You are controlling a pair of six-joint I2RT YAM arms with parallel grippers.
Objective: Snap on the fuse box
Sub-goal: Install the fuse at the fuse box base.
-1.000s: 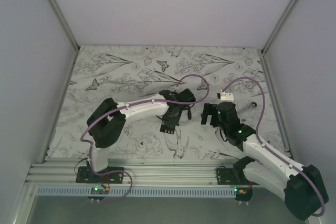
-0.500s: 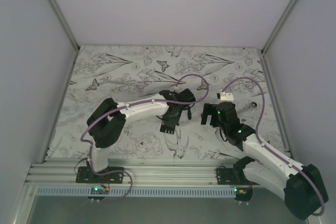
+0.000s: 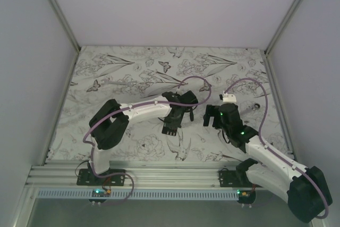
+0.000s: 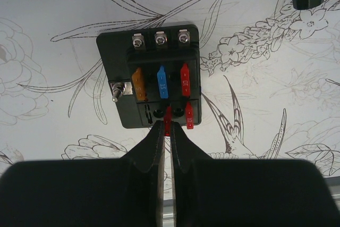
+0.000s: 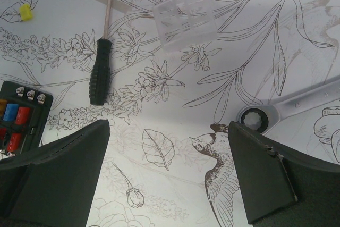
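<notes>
The fuse box was seen lying flat on the flower-printed counter, near the middle, directly below the left hand. In the overhead view the fuse box lay just on the near side of that hand. Three screws were lined along its far edge, and an orange, a blue and a red blade were seated side by side in the slots below them. A small metal terminal stood out from its left side.

The fingers of the left hand were pressed together, and a red fuse at the near edge of the box was pinched between their tips. A second red piece was seated just to the right of it.

The right hand was held spread wide above the counter, with nothing between its fingers; in the overhead view it was just to the right of the left hand. From its wrist view the fuse box was caught at the left edge. A screwdriver with a black handle lay beyond that, a clear plastic cover farther off, and a tiny yellow piece at the far left. The ring end of a silver wrench rested close to the right finger.
</notes>
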